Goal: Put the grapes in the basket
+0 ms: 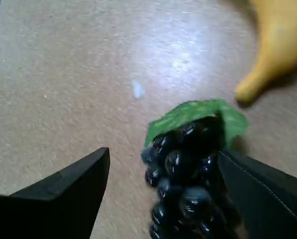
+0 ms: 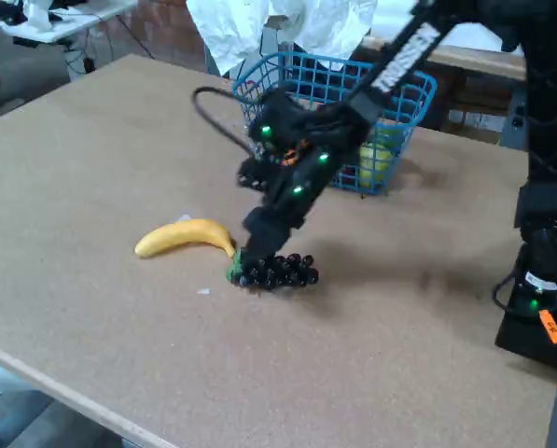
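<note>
The grapes [image 1: 188, 174] are a glossy black bunch with a green leafy end, lying on the brown table. In the wrist view they sit between my fingers, against the right finger [image 1: 257, 189] and apart from the left one. My gripper [image 1: 163, 154] is open around them. The fixed view shows the gripper [image 2: 250, 254] lowered onto the left, green end of the grapes [image 2: 283, 272] near the table's middle. The blue wire basket [image 2: 410, 105] stands at the back of the table, behind the arm, which hides part of it.
A yellow banana [image 2: 183, 236] lies just left of the grapes, and its tip shows at the top right of the wrist view [image 1: 277, 45]. Something yellow-green [image 2: 376, 161] lies inside the basket. The arm's black base [image 2: 539, 280] stands at the right edge.
</note>
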Controlling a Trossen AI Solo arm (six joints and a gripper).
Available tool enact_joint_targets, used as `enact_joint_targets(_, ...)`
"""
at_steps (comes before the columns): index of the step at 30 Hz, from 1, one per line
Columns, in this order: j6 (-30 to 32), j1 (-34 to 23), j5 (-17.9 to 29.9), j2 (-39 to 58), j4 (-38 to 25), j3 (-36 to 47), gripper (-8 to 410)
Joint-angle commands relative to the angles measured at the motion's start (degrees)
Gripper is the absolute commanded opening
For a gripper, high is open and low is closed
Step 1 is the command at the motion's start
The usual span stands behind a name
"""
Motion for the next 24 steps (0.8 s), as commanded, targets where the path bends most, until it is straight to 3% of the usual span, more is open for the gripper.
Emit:
enact_joint_targets(1, -0.11, 2.12, -0.52, 4.00, -6.34, 6.40, 303)
enact_joint_targets(3, -0.07, 2.25, 0.15, 5.20, -9.94, 8.68, 303)
enact_joint_targets(8, -1.64, 2.23, 7.67, 5.31, -16.17, 9.88, 302)
enact_joint_targets(12, -2.14, 2.19, 8.48, 5.05, -19.28, 9.88, 302)
enact_joint_targets(24, -0.02, 2.21, 8.50, 5.53, -19.74, 9.75, 302)
